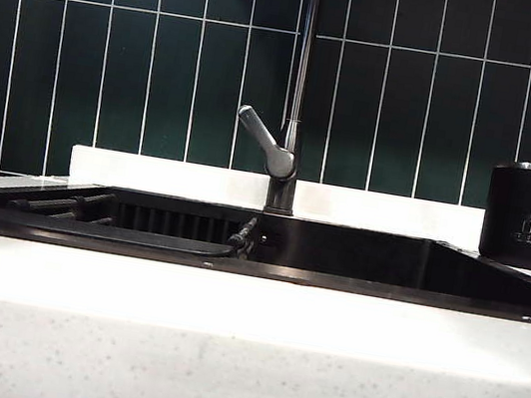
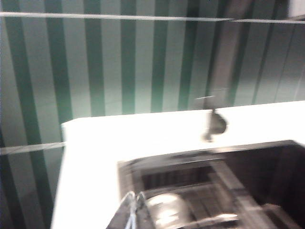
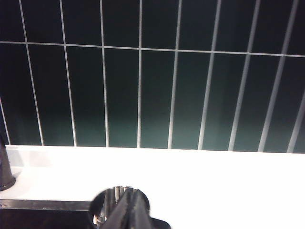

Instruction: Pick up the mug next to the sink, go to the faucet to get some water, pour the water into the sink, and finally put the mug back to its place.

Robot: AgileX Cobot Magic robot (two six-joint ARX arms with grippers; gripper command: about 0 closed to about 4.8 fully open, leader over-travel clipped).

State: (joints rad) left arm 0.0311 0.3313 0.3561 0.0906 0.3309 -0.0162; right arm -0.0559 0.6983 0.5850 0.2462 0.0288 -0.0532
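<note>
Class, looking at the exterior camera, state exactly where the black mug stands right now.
The mug stands upright on the white counter at the far right of the exterior view, beside the sink, right of the faucet, before the green tiles.

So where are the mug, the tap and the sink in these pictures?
mug (image 1: pixel 528 218): exterior view, on its black side wall.
faucet (image 1: pixel 303 64): exterior view, on its upright pipe.
sink (image 1: pixel 254 269): exterior view, on its front rim.

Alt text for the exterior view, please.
A black mug stands upright on the white counter at the right of a dark sink. The faucet rises behind the sink's middle against dark green tiles. Neither gripper appears here.
</note>
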